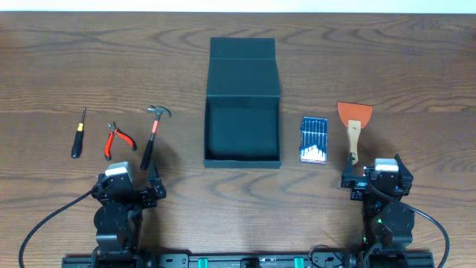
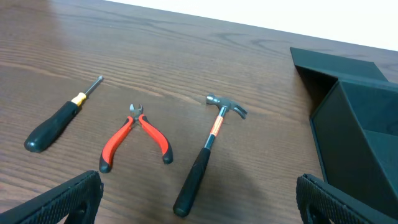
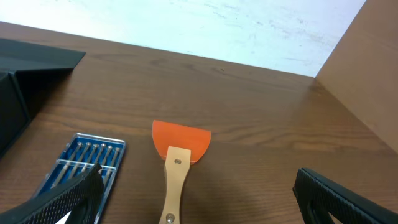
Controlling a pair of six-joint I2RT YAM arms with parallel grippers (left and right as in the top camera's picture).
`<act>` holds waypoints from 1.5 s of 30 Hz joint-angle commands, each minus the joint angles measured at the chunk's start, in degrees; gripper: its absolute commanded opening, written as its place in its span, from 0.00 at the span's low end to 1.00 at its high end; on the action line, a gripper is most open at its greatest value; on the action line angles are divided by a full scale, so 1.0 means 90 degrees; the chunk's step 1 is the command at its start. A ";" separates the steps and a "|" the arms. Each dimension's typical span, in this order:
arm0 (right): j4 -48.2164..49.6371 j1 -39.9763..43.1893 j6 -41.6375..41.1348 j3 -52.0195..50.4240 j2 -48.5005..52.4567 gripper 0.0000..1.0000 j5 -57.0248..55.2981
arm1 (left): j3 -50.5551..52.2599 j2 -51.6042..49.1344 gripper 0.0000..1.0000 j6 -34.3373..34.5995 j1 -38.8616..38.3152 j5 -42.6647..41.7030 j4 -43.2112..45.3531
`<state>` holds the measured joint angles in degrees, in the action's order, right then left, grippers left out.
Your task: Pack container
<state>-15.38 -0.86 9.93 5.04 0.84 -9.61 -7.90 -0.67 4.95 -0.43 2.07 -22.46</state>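
Observation:
The dark teal-green container [image 1: 242, 130] stands open at the table's centre, its flap lid folded back; its wall shows in the left wrist view [image 2: 357, 134]. To its left lie a hammer [image 1: 153, 135], red-handled pliers [image 1: 117, 139] and a screwdriver [image 1: 78, 133]. To its right lie a blue case of bits [image 1: 314, 139] and an orange scraper [image 1: 354, 126] with a wooden handle. My left gripper [image 1: 126, 181] is open and empty, just near of the hammer's handle [image 2: 199, 171]. My right gripper [image 1: 377, 179] is open and empty, just near of the scraper [image 3: 177, 162].
The wooden table's far edge runs along a white wall [image 1: 238, 6]. Bare wood lies between the container and both grippers. Both arm bases sit at the near edge.

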 commanded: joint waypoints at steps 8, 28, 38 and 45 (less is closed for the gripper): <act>-0.0005 0.0051 0.0046 -0.0022 -0.0056 0.99 0.0022 | 0.0141 0.0049 0.99 0.0080 0.0034 0.0007 0.0012; -0.0034 0.0049 -0.0639 -0.0022 -0.0056 0.99 0.1428 | 0.0138 0.0039 0.98 0.0544 0.0034 -0.0789 -0.0012; 0.0046 0.0051 -0.3847 -0.0027 0.0012 0.99 0.1622 | 0.0044 0.0005 0.98 0.1678 0.0034 -0.1209 0.0245; 0.0430 0.0051 -0.3436 0.0284 0.0520 0.99 0.1396 | -0.0937 -0.1183 0.98 0.2278 0.0034 -0.1207 0.0216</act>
<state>-11.94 -0.86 -20.38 5.23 3.03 4.86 -10.11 -6.11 21.39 -0.43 -8.03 -20.91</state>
